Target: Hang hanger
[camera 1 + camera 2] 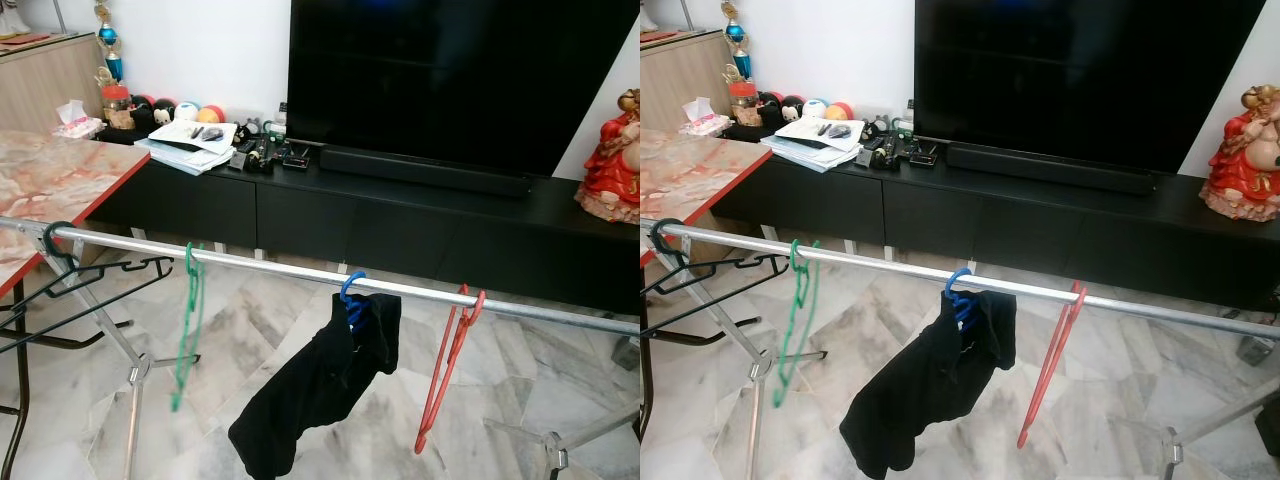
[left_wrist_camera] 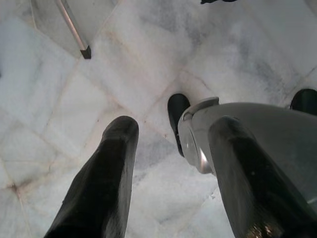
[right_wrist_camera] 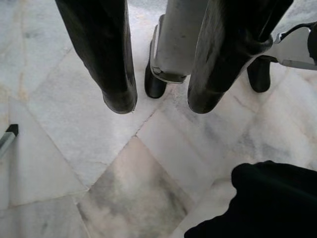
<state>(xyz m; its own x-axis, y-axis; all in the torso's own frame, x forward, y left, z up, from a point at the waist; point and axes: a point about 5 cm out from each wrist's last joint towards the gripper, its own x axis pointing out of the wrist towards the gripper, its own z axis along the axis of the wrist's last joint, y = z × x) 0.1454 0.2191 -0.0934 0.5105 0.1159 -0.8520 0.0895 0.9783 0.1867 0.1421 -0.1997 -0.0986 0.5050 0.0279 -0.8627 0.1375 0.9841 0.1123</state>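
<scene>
I see the rail [image 1: 300,270] run off both edges, its ends unseen. The black hanger [image 1: 70,280] is cut at the left edge. The black garment [image 1: 320,385] covers most of the blue hanger [image 1: 352,290]. The figurine [image 1: 612,160] is clipped at right.

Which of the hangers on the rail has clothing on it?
The blue hanger, between the green hanger and the red hanger, carries a black garment. The green, red and black hanger hang bare.
</scene>
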